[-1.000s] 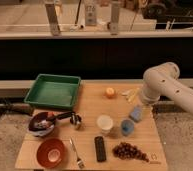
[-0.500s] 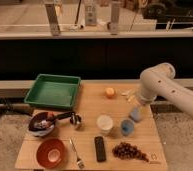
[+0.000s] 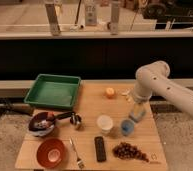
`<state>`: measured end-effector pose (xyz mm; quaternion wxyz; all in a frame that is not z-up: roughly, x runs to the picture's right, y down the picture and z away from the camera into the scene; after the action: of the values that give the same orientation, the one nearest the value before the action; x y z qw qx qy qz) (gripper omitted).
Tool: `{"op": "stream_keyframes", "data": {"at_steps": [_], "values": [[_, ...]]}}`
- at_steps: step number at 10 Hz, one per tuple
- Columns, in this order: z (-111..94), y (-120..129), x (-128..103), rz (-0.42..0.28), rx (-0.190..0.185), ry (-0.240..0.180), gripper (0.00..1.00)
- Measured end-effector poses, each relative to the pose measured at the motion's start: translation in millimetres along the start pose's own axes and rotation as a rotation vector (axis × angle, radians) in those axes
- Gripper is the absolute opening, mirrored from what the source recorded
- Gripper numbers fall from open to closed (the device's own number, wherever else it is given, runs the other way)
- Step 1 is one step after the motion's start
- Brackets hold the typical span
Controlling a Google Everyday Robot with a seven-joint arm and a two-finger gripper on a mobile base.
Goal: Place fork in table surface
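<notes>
The fork [image 3: 76,153] lies flat on the table surface [image 3: 90,107] near the front edge, between the red bowl [image 3: 52,153] and the black remote [image 3: 100,148], with its tines toward the front. My gripper [image 3: 137,114] hangs from the white arm [image 3: 152,80] at the right side of the table. It is just above and behind a blue cup [image 3: 127,127], far from the fork.
A green tray [image 3: 54,91] stands at the back left. A dark bowl [image 3: 41,124] with a utensil, a white cup [image 3: 105,124], an orange fruit [image 3: 110,92], pale sticks [image 3: 126,94] and dark grapes [image 3: 130,150] are spread over the table.
The arm's elbow has shifted slightly to the left. The fork and the other objects have not moved.
</notes>
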<state>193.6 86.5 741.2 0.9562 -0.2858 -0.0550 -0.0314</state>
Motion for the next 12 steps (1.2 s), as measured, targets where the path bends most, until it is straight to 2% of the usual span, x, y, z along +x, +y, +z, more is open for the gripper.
{"op": "stream_keyframes", "data": {"at_steps": [1, 4, 5, 6, 7, 8, 9, 10, 12], "values": [[-4, 10, -26, -0.014, -0.016, -0.02, 0.8], [-10, 37, -84, -0.086, -0.048, -0.074, 0.8], [-12, 53, -117, -0.148, -0.066, -0.103, 0.8], [-12, 62, -133, -0.188, -0.071, -0.109, 0.8], [-12, 82, -165, -0.285, -0.07, -0.12, 0.8], [-10, 98, -179, -0.377, -0.065, -0.132, 0.8], [-8, 114, -196, -0.499, -0.062, -0.153, 0.8], [-1, 126, -208, -0.63, -0.071, -0.18, 0.8], [20, 135, -214, -0.759, -0.097, -0.213, 0.8]]}}
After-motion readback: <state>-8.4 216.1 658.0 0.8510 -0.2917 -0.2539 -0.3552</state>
